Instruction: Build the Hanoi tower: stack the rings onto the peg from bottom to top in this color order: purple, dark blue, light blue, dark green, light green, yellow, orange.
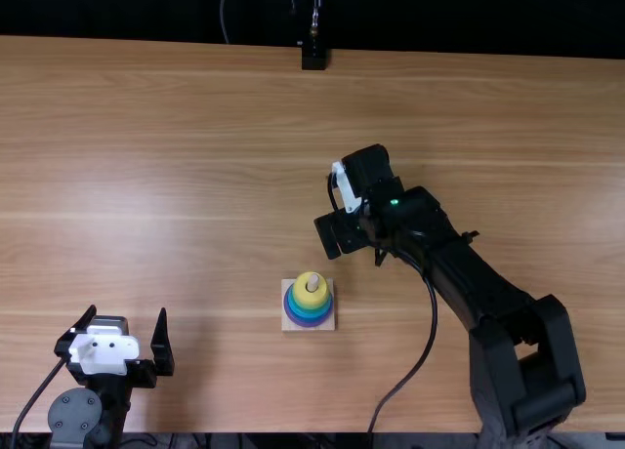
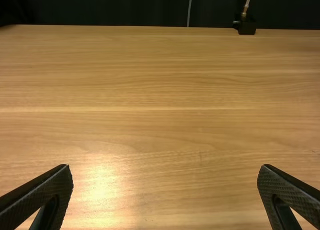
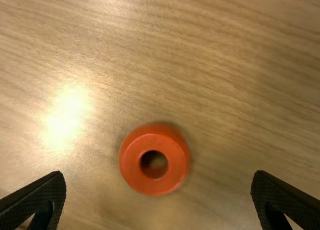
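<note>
The table (image 1: 146, 156) is light brown wood, its fine grain running in long streaks, with pale glare on the surface. Both grippers are black, their flat, tapering fingers faced with a finely cross-hatched texture. The left gripper (image 1: 128, 318) has a white plate on top; its jaws stand wide apart with bare wood between them. The right gripper (image 1: 352, 200) is beyond the stack and a little to its right in the top view, its jaws spread, nothing pinched.

The orange ring (image 3: 155, 185) lies flat on the wood, between the right fingers and touching neither. It is a thick, smooth doughnut, its rounded side slightly glossy, with a dark round hole in the centre.

Nearer the table's near edge, a square pale base (image 1: 291, 323) bears a tapering stack: purple (image 1: 310, 323) lowest, then blue and turquoise bands, and a yellow ring (image 1: 303, 299) on top. The rounded tip of a pale peg (image 1: 312, 282) pokes through the yellow.
</note>
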Tool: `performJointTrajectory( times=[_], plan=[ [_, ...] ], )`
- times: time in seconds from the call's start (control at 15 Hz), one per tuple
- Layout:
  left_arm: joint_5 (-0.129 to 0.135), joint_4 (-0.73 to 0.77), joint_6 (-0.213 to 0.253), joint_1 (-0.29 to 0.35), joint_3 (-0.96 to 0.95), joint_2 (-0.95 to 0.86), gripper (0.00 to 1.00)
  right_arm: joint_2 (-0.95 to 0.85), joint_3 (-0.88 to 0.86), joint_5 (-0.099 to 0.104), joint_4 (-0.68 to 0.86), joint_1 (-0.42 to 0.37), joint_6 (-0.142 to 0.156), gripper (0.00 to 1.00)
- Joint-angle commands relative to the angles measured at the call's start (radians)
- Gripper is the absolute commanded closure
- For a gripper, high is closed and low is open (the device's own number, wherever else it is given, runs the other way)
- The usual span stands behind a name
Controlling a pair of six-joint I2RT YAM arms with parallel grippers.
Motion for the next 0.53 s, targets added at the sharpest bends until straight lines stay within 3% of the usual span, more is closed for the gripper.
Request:
performJointTrajectory(
  times=[0.0,0.47],
  plan=[
    [0.005,-0.083,0.003,0.003,-0.105,-0.012,0.0,0.024,0.026,0.029,0.002,0.017,0.006,0.0],
    [0.005,-0.083,0.003,0.003,-0.105,-0.012,0.0,0.06,0.026,0.03,0.004,0.017,0.006,0.0]
  ],
)
